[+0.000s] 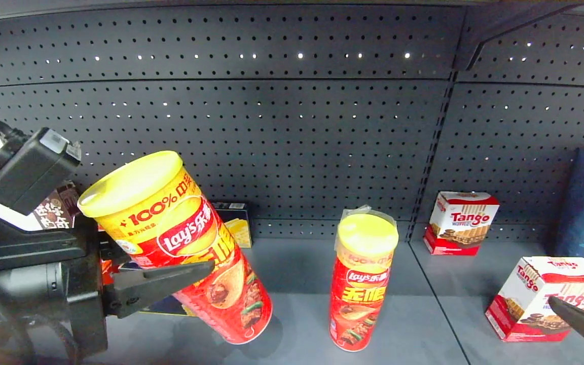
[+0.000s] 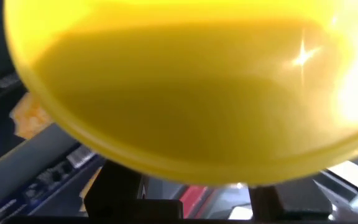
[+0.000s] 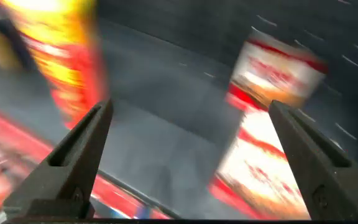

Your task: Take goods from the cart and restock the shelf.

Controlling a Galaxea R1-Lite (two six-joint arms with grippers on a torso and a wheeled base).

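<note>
On a smooth grey shelf (image 1: 297, 274) backed by perforated metal, an upright can (image 1: 363, 284) of chips stands, cylindrical, with a yellow plastic lid. The left gripper (image 1: 198, 248) clamps its jaws on a tilted can (image 1: 170, 223) over the shelf; one jaw is hidden behind it. The right gripper (image 3: 191, 109) holds its jaws wide near blurred cardboard boxes (image 3: 272, 68).

Tilted chip can (image 1: 170, 228) looks glossy, its yellow lid (image 1: 130, 180) smooth plastic; shelf (image 1: 297, 274) matt dark metal, wafer boxes (image 1: 462, 223) probably cardboard.
</note>
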